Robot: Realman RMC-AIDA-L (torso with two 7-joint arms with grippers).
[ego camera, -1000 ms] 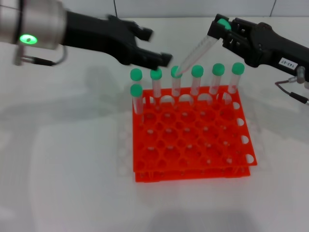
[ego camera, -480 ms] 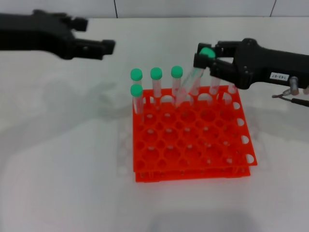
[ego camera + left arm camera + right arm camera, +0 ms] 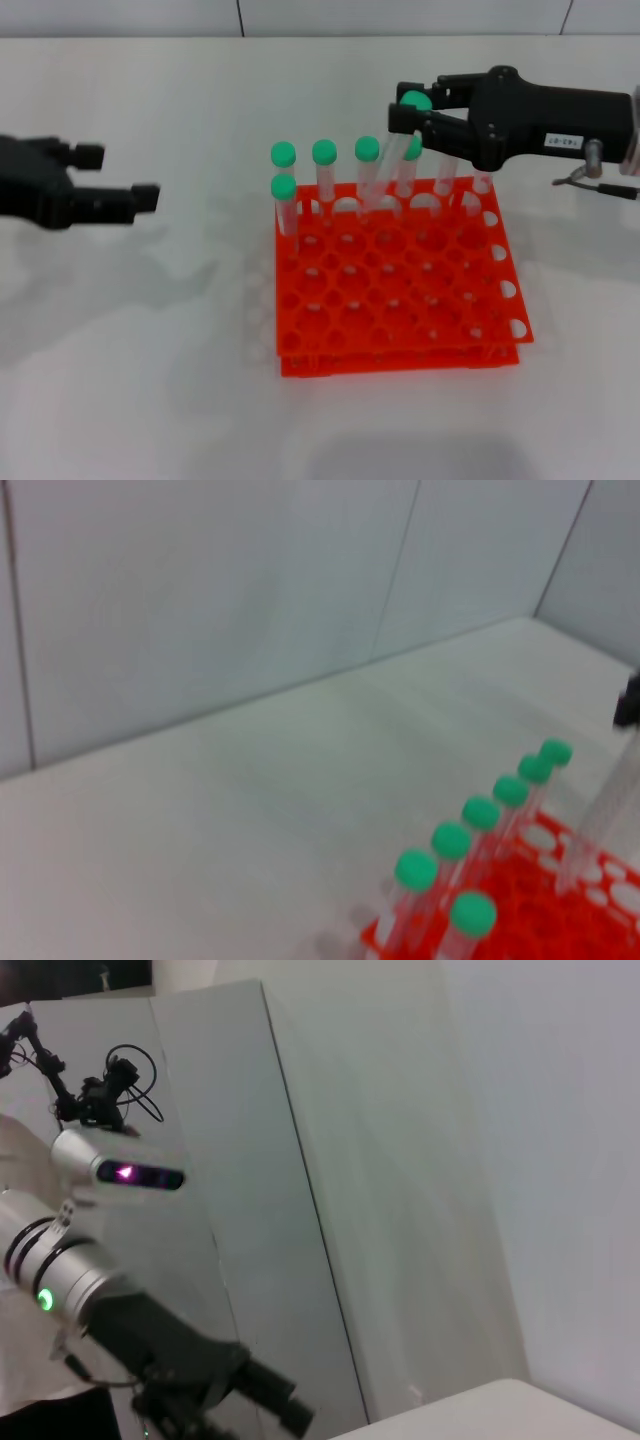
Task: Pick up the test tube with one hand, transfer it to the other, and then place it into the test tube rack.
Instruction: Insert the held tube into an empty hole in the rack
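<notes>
The test tube [image 3: 392,168], a clear tube with a green cap, leans over the far row of the test tube rack [image 3: 400,290], its cap pinched between the closed fingers of the right gripper [image 3: 408,112] and its lower end dipping toward a hole just beside the third standing tube. A second ago the tube hung higher and more steeply slanted above the rack's far edge; it now sits lower and closer to upright, its tip at or just inside the top tier, though whether it has entered the hole cannot be told. The handover looks complete and the placing step appears under way, with the tube probably needing to straighten before it can slide down. Six other green-capped tubes [image 3: 324,153] stand in the rack's far row, partly hidden behind the right gripper, and one more stands in the next row at the rack's left corner. The left gripper [image 3: 110,180], which hovered just beside the rack's far-left corner a second ago, has pulled well away to the rack's left, high over the white tabletop [image 3: 150,350], its fingers spread apart and empty. A crowded row leaves little room: the slanted tube could knock a neighbour.
</notes>
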